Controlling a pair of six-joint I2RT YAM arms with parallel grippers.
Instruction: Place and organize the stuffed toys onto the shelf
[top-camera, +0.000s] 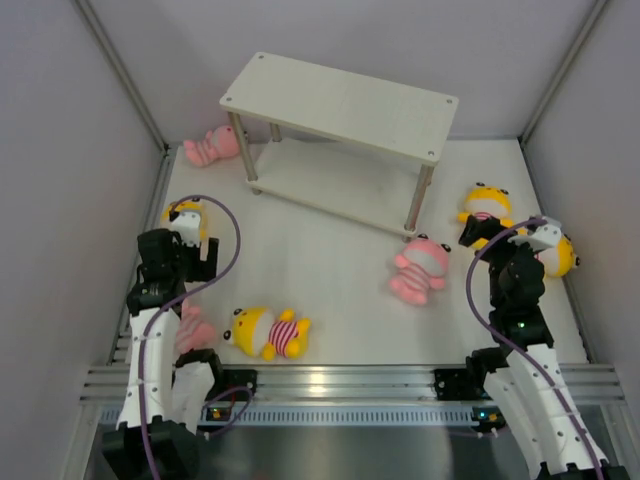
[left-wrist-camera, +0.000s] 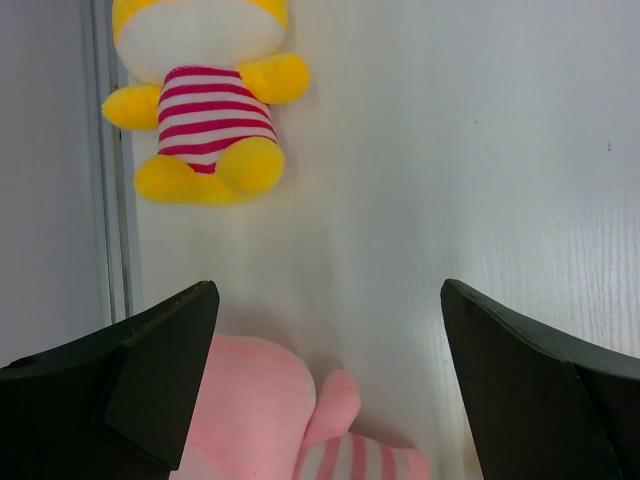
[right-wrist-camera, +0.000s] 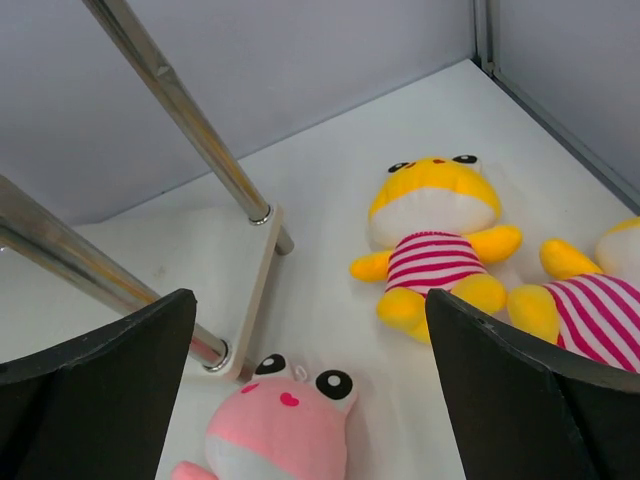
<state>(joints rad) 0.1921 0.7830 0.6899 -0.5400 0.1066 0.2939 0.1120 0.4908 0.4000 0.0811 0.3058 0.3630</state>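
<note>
Presently the left gripper (left-wrist-camera: 328, 295) gapes wide and empty over a pink toy (left-wrist-camera: 260, 410), with a yellow toy (left-wrist-camera: 205, 110) at 11 o'clock. The right gripper (right-wrist-camera: 310, 300) is equally spread and empty. The shelf (top-camera: 340, 100) stands at the table's (top-camera: 330, 270) 12 o'clock.

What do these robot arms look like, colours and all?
The left arm and right arm are slim white tubes linked by chunky black joints. A purple cable loops loosely along each one. The fingers are plain matt black wedges with no markings visible.
</note>
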